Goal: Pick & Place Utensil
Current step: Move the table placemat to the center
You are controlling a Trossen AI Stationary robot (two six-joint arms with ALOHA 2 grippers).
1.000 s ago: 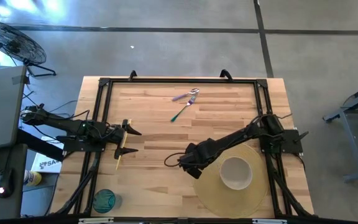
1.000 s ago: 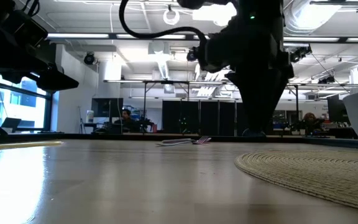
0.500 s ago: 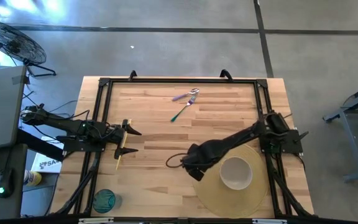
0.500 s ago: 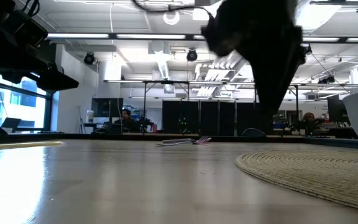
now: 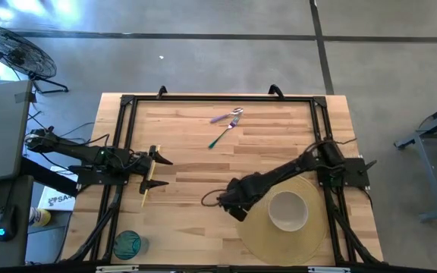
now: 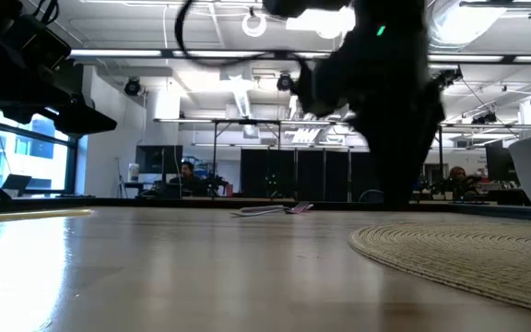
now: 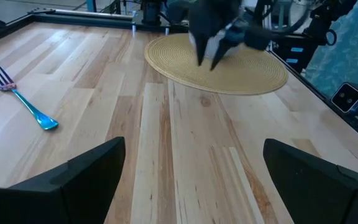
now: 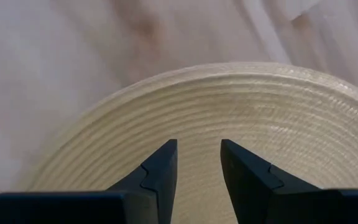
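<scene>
Hovering over the woven placemat's (image 5: 283, 227) edge — right gripper (image 8: 196, 165), fingers slightly apart, holding nothing. Left gripper (image 5: 160, 172) waits, fingers spread wide.

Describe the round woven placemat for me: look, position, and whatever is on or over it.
The round woven placemat is pale straw-coloured, coiled in concentric rings, and lies flat on the wooden table's near right part, its near edge reaching the table's front. A white cup stands on it, right of centre. The right gripper hangs over its left rim, jaws slightly apart and empty. Nothing else touches it; the fork lies well away.
</scene>
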